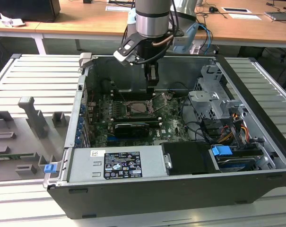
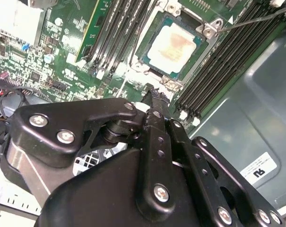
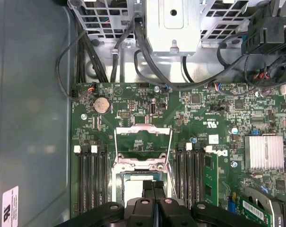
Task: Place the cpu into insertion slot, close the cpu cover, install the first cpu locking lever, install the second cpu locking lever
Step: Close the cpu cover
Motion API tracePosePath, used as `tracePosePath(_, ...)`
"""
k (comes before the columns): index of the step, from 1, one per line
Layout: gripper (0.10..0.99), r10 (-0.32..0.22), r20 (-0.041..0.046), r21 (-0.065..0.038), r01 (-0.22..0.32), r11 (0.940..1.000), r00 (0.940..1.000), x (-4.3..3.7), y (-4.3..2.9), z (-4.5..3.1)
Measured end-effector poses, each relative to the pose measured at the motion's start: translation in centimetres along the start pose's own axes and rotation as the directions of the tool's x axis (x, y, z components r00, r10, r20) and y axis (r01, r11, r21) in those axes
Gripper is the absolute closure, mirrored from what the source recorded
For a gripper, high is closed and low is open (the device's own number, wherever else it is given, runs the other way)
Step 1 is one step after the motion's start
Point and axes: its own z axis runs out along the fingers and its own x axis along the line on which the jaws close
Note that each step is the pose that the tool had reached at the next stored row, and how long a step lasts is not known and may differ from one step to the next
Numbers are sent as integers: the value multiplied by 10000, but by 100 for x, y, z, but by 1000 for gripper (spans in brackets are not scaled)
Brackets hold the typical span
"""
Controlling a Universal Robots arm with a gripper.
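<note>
Silver-beige cpu (image 2: 173,47) rests in the insertion slot (image 2: 167,84). It looks light, rigid and fragile, probably safest gripped by its edges. Fingers (image 2: 157,101) hover above, pressed together, empty.

White label (image 1: 118,165), case sticker (image 2: 259,169) — print unreadable

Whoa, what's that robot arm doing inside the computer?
The robot arm is reaching into an open computer case. Its tool hangs just above the square socket on the green board, with its fingers pinched together and nothing between them. The chip already lies in the socket. The metal cover is flipped up and not yet closed over the chip.
</note>
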Motion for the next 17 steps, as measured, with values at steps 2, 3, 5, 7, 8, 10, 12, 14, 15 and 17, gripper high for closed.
tracePosePath(2, 980, -1, 2, 1, 1, 10000, 10000, 0, 21, 1)
tracePosePath(3, 980, -1, 2, 1, 1, 10000, 10000, 1, 29, 2)
tracePosePath(5, 980, 0, 2, 1, 0, 10000, 10000, 1, 60, 6)
tracePosePath(7, 980, 0, 2, 1, 0, 10000, 10000, 2, 81, 7)
tracePosePath(8, 980, 0, 2, 1, 0, 10000, 10000, 2, 87, 8)
tracePosePath(10, 980, 0, 2, 1, 0, 10000, 10000, 3, 105, 9)
tracePosePath(12, 980, -1, 2, 1, 1, 10000, 10000, 4, 125, 10)
tracePosePath(14, 980, 0, 2, 1, 0, 10000, 10000, 5, 163, 13)
tracePosePath(15, 980, 0, 2, 1, 0, 10000, 10000, 5, 173, 14)
tracePosePath(17, 980, 0, 2, 1, 0, 10000, 10000, 6, 199, 16)
